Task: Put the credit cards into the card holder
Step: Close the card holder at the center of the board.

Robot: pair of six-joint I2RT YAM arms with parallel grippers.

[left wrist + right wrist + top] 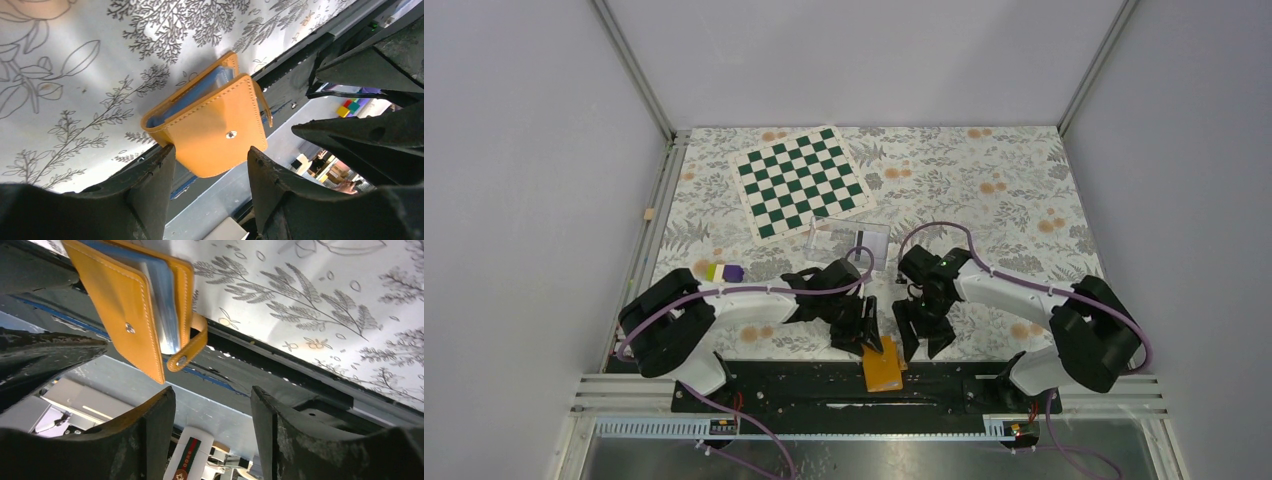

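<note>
The orange card holder (883, 368) lies folded at the table's near edge, overhanging the black rail. In the left wrist view the card holder (215, 125) shows a snap stud and light blue inside. In the right wrist view the card holder (125, 310) gapes slightly and its strap hangs loose. My left gripper (867, 335) is open, and in its own view (210, 160) the holder's lower end lies just beyond the tips. My right gripper (921, 335) is open and empty beside the holder, as its own view (212, 400) shows. No loose credit cards are visible.
A clear plastic box (849, 240) stands behind the grippers. A green and white chessboard (799, 180) lies at the back. A purple and yellow block (724, 271) sits at the left. The black rail (824, 385) runs along the near edge.
</note>
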